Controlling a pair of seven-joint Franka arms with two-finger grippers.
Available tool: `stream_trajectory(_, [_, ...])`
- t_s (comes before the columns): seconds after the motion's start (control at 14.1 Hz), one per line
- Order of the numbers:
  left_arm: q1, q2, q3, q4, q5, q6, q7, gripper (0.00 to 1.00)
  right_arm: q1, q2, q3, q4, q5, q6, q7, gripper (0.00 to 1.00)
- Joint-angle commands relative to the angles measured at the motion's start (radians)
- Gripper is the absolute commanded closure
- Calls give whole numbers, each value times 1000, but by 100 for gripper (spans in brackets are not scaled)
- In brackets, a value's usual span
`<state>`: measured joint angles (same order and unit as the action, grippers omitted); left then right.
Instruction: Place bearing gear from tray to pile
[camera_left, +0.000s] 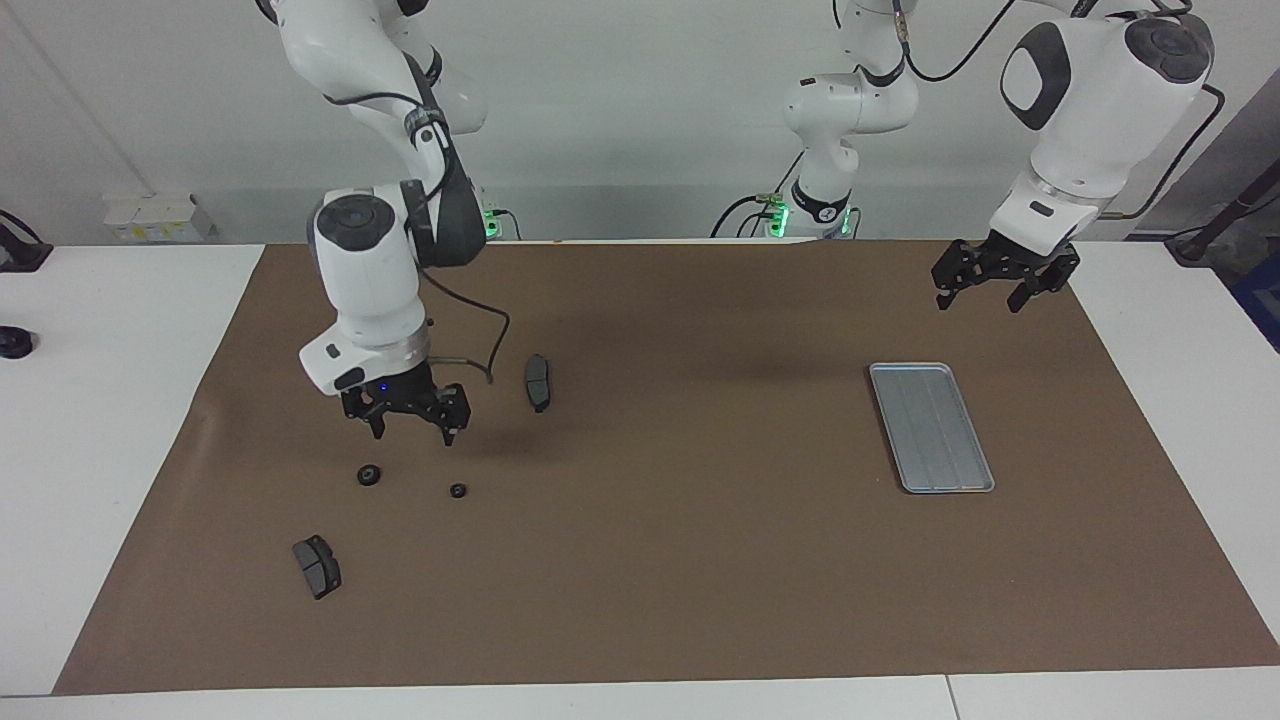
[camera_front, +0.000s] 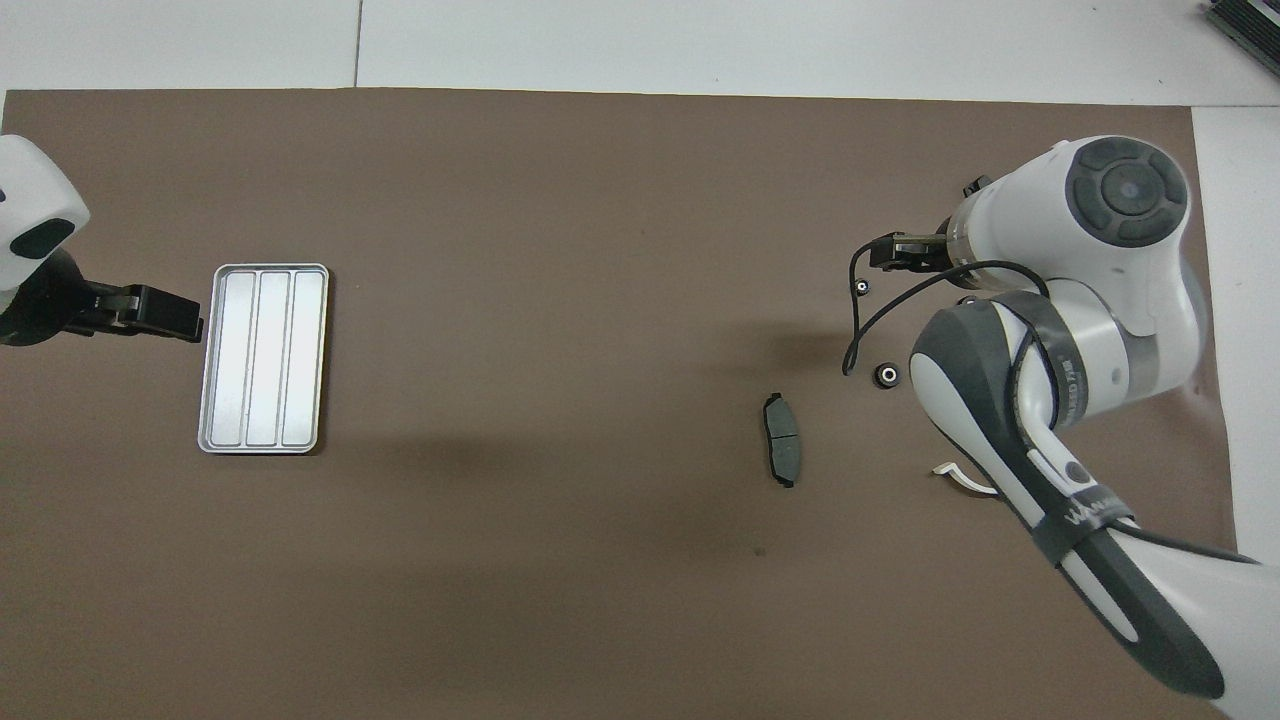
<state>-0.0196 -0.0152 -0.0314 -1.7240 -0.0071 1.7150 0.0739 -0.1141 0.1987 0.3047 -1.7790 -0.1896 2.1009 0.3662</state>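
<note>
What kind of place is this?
Probably a robotics lab: two white arms at a table covered by a brown mat, sorting small parts such as a brake pad beside a metal tray.

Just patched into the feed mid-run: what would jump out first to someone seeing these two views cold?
The right gripper, open and raised, hangs over the scattered pile at the right arm's end of the brown mat, above two small black gears lying apart on the mat. At the left arm's end the silver tray lies empty. The left gripper waits open in the air near it.
</note>
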Motion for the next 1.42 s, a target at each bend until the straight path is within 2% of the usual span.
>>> stream_trajectory(0.0, [7, -23, -2, -25, 15, 12, 9, 0, -15, -108, 7, -10, 94, -96, -90, 0])
stream_trajectory(0.14, [7, -23, -4, -25, 15, 12, 9, 0, -13, -120, 5, 82, 102, -224, -101, 0])
stream_trajectory(0.5, [7, -23, -2, -25, 15, 12, 9, 0, -35, -125, -2, 233, 125, -392, -154, 0])
stream_trajectory(1.14, [6, -23, -4, -25, 15, 12, 9, 0, -42, -186, -29, 219, 134, -531, -225, 0])
stream_trajectory(1.35, [7, -23, -2, -25, 15, 12, 9, 0, 13, -228, -93, 181, 136, -567, -227, 0])
